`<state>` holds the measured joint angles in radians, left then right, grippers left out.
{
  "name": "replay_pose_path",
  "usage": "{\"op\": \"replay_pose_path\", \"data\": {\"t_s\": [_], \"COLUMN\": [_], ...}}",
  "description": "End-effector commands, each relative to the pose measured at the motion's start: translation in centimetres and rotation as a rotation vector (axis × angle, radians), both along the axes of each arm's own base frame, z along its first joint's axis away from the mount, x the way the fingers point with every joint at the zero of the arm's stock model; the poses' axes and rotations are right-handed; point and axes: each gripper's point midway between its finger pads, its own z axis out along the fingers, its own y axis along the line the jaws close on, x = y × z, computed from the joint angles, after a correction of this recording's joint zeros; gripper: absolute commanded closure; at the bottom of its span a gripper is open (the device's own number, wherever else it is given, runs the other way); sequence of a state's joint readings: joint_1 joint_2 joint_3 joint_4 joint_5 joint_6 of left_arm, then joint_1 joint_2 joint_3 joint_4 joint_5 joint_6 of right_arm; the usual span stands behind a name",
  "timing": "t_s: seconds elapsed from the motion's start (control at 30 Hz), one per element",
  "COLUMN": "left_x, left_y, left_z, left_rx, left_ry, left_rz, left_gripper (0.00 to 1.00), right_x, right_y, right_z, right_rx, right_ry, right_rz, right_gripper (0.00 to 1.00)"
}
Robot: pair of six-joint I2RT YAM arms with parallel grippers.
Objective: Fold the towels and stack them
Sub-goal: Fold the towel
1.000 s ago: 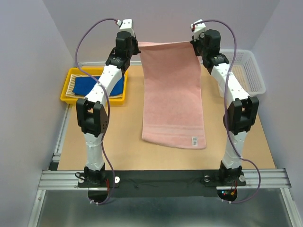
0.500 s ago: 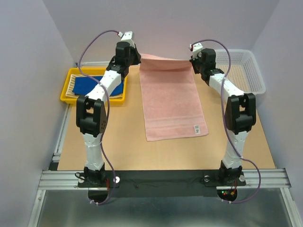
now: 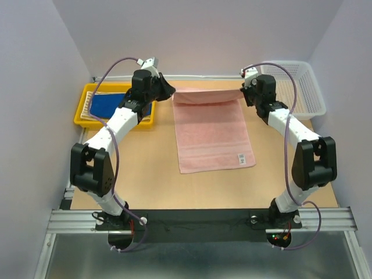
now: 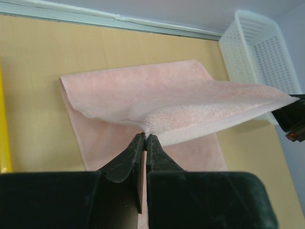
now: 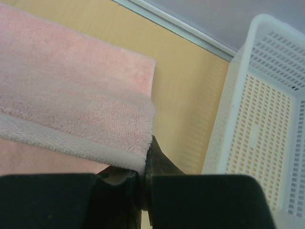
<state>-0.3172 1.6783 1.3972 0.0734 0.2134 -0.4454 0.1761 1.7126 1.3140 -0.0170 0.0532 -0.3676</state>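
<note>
Cloth is clamped in both my jaws: the left jaws are closed tight on the far left corner of the pink towel (image 3: 212,136), the right jaws closed tight on its far right corner. That edge is stretched between them well above the desk (image 3: 139,168). A second ago I held it high with most of it hanging; now most of it lies flat mid-desk. Its long axis runs from far edge to near edge, with the white label (image 3: 240,157) at the near right corner.

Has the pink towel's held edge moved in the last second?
Yes. On the pink towel, it came nearer in the top view, from beyond the white basket to level with its middle.
</note>
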Motion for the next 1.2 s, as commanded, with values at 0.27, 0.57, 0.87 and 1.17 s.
{"op": "replay_pose_path", "data": {"t_s": [0.27,0.57,0.87,1.17], "left_x": [-9.0,-13.2,-14.8,-16.8], "left_y": [2.0,1.1,2.3,1.1], "left_z": [-3.0,-7.1,-8.5,-8.0], "left_rx": [-0.020,-0.010,0.016,0.001], "left_ry": [0.093,0.181,0.224,0.237], "left_rz": [0.078,0.089,0.174,0.134], "left_gripper": [1.00,1.00,1.00,1.00], "right_x": [-9.7,-14.1,-17.4,-19.6], "right_y": [-5.8,-5.2,-4.6,-5.4], "right_z": [-2.4,-3.6,-6.1,-6.9], "right_rx": [-0.083,-0.045,-0.088,-0.169], "right_ry": [0.028,0.067,0.202,0.270], "right_rz": [-0.162,-0.110,-0.014,0.015], "right_gripper": [0.93,0.91,0.85,0.85]}}
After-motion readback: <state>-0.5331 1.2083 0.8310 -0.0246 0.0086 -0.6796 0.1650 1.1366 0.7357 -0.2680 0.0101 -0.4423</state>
